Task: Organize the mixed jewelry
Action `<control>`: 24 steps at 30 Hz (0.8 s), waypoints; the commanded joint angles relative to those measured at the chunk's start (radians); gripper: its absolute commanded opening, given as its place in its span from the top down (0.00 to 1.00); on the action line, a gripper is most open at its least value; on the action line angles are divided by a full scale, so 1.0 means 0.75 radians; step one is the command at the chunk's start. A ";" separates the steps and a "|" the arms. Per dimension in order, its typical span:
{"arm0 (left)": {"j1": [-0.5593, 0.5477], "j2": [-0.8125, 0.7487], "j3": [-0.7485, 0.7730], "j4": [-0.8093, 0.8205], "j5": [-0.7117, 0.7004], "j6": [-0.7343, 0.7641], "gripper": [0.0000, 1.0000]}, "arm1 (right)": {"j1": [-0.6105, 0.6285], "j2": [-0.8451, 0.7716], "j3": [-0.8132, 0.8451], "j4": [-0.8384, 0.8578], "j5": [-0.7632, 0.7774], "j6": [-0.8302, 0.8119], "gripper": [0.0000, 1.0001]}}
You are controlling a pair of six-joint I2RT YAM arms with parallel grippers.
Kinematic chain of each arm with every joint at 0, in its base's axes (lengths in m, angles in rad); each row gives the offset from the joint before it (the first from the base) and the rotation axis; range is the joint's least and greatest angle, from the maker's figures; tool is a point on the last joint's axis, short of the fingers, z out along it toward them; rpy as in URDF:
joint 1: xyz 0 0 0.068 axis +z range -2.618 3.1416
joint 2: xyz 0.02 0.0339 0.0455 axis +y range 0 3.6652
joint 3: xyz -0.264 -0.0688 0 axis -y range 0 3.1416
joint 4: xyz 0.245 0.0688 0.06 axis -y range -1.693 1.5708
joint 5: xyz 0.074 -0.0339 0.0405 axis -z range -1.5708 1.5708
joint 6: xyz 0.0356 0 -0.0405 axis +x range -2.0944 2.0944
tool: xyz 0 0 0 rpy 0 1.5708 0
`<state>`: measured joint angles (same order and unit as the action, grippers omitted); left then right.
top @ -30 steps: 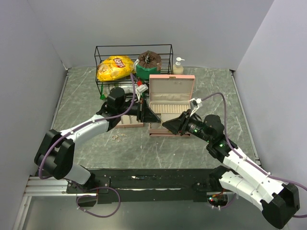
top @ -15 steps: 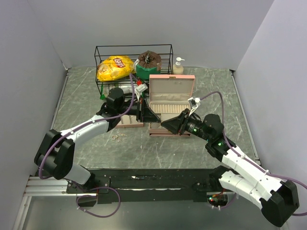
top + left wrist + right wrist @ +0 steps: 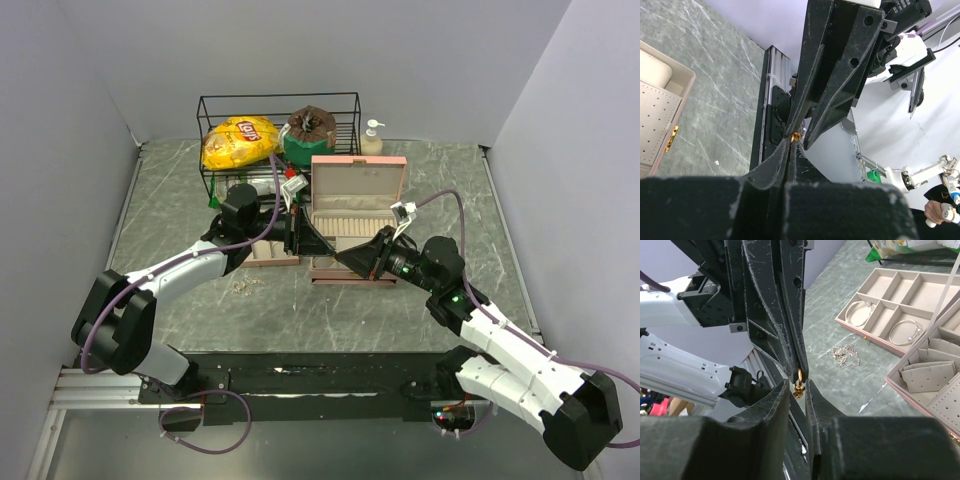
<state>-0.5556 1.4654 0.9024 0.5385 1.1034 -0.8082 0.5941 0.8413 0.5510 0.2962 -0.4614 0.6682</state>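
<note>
Right wrist cam was the useful one. Nearest in it, right gripper point(image 3: 796, 390) had its jaws parted by a narrow slot, one finger either side of the gold piece point(image 3: 799, 381). Thin gaps showed on both sides, so I judged no bite yet. Contact on the hidden faces I couldn't confirm.

Left gripper point(image 3: 798, 366) came in from above in that view, tips clenched on the top of the piece. It looked like a small ring with a bead or stud under it. Its long axis ran in line with the left fingers and straight down into the right slot.

Key relation: the piece sat dead between the right pads, tip to tip with the left, up in the air and resting on nothing. Both arms were at it, but only left had it. I figured the right pads needed to sit square on the lower part before left let go, or it would drop.

Beyond that, chain heap point(image 3: 846, 356) lay loose on the table point(image 3: 840, 382), just short of the tray point(image 3: 855, 329). Two hoops point(image 3: 903, 332) sat in separate tray compartments. Box point(image 3: 358, 180) stood open just beside the tray.

Left wrist cam agreed: own jaws shut, gold speck at the tips, right fingers converging on it. It was too small there to read the shape.

Top cam: the tips met about over the box's near left corner. The piece itself was invisible, and the tray was mostly hidden under the left arm.
</note>
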 commanded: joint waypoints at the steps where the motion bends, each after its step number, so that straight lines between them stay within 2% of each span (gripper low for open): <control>1: -0.008 -0.019 -0.007 0.059 0.014 0.006 0.99 | -0.007 -0.003 0.002 0.102 -0.039 0.007 0.75; 5: -0.010 -0.017 -0.001 0.053 0.012 0.010 0.99 | -0.007 0.001 0.006 0.098 -0.035 0.007 0.80; 9: -0.010 -0.009 -0.003 0.059 0.014 0.002 0.99 | -0.007 -0.007 0.008 0.098 -0.021 0.011 0.90; 12: -0.014 -0.005 0.004 0.053 0.010 0.010 0.99 | -0.007 -0.015 0.014 0.096 -0.015 0.015 0.95; 16: -0.016 0.003 0.008 0.049 0.003 0.010 0.99 | -0.007 -0.017 0.026 0.100 -0.027 0.023 1.00; 19: -0.018 0.005 0.016 0.016 -0.017 0.030 0.98 | -0.007 -0.015 0.032 0.088 -0.027 0.025 1.00; 20: -0.018 0.005 0.028 -0.016 -0.037 0.053 0.94 | -0.007 -0.015 0.038 0.076 -0.021 0.011 1.00; 24: -0.016 -0.023 0.040 -0.086 -0.109 0.108 0.64 | -0.005 -0.023 0.085 -0.082 0.063 -0.050 1.00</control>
<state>-0.5579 1.4654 0.9031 0.5098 1.0801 -0.7815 0.5880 0.8452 0.5537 0.2749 -0.4526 0.6750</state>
